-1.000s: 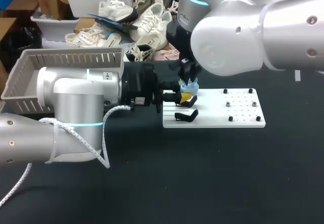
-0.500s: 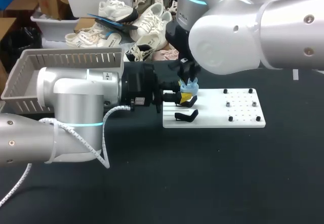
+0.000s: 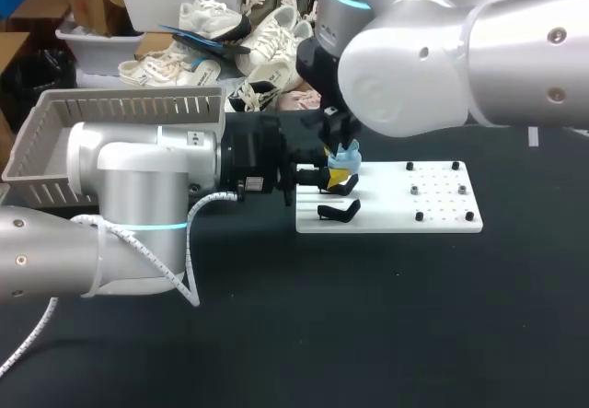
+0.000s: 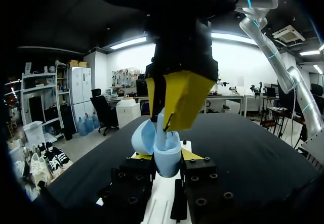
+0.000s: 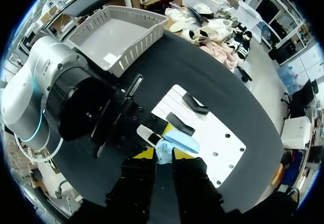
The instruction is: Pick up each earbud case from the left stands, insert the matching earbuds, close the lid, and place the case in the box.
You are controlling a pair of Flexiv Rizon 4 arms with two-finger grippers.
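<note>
A light blue earbud case (image 3: 347, 160) with its lid open hangs over the left end of the white board (image 3: 414, 216). My left gripper (image 3: 337, 180) is shut on the case body (image 4: 167, 158) from both sides, and the lid (image 4: 143, 136) tilts back. From above, my right gripper (image 3: 342, 146) comes straight down onto the case. Its yellow tips (image 4: 183, 95) are shut on a pale blue earbud (image 4: 160, 129) whose lower end sits in the case. In the right wrist view the case (image 5: 180, 141) lies just ahead of that gripper (image 5: 163, 156).
Black stands (image 3: 339, 211) sit on the board's left part, seen also as two bars (image 5: 180, 124). Small pegs (image 3: 440, 190) dot the board's right part. A grey slatted basket (image 3: 120, 113) stands behind my left arm (image 3: 147, 178).
My right arm has eased a little to the left above the case. The left arm and the case have stayed put.
</note>
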